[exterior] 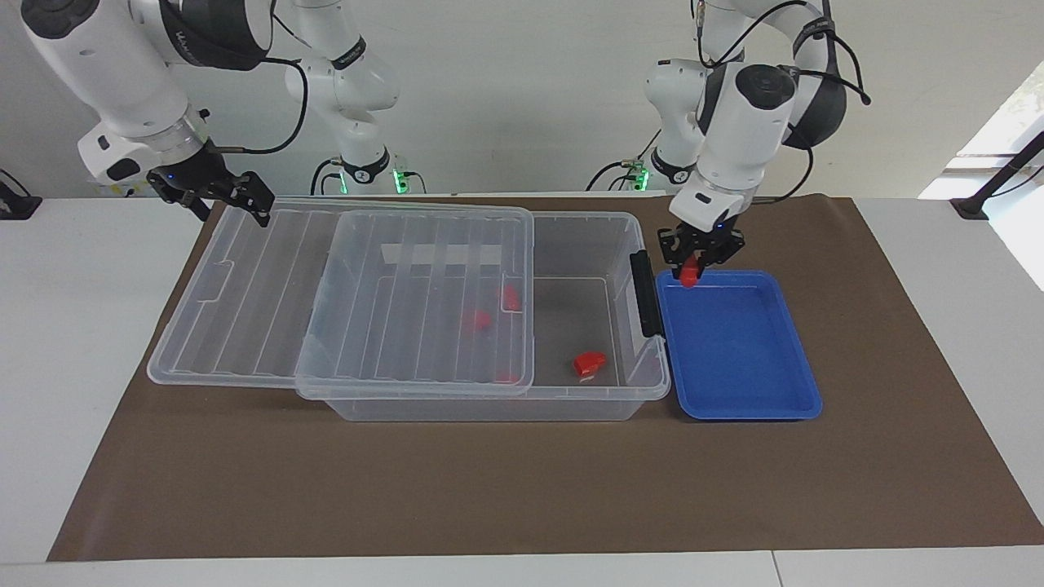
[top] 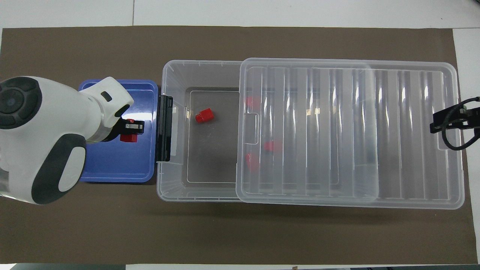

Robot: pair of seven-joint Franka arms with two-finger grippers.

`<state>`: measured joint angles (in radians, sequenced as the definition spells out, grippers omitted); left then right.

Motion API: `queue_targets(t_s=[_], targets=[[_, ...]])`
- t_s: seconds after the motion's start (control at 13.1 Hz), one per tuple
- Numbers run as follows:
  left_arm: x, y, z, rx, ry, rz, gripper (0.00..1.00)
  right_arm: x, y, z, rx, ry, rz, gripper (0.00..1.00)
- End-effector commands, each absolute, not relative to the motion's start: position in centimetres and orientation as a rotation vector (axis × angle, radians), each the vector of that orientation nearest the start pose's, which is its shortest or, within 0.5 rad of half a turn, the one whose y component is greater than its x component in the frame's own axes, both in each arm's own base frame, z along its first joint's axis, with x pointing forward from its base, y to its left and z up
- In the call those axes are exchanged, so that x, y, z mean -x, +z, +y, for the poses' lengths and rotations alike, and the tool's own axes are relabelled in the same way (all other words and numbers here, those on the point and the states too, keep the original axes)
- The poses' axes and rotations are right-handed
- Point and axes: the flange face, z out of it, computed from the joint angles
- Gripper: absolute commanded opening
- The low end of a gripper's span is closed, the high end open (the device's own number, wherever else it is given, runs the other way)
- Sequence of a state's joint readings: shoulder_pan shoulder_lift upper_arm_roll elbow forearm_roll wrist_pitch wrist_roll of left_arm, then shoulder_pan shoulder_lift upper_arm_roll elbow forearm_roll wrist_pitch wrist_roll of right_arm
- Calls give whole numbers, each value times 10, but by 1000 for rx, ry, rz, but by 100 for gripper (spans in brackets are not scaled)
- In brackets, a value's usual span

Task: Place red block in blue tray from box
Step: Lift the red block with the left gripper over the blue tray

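With my left gripper (exterior: 699,265) clamped on the red block (exterior: 690,279) over the blue tray (exterior: 783,403), I'd lower before releasing, right gripper (exterior: 218,200) waiting wide

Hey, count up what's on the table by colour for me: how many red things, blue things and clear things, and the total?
Red: 5: the red block in the left gripper, one red piece in the box's uncovered end, three red pieces under the lid
Blue: 1: the blue tray
Clear: 2: the box and the lid
Total: 8
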<state>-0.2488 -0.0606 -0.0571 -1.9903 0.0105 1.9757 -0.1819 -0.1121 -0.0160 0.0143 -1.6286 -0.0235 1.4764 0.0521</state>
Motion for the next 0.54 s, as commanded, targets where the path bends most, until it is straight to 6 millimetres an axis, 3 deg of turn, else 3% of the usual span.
queue_targets(t_s=[0.0, 0.15, 0.46], targets=[[-519, 470, -130, 3124, -10, 225, 0, -533, 610, -54, 3149, 192, 256, 100], [-525, 446, -111, 3128, -9, 185, 0, -537, 612, -50, 3149, 170, 248, 100], [-545, 383, -92, 3141, -43, 138, 0, -541, 609, -49, 3155, 180, 247, 100]])
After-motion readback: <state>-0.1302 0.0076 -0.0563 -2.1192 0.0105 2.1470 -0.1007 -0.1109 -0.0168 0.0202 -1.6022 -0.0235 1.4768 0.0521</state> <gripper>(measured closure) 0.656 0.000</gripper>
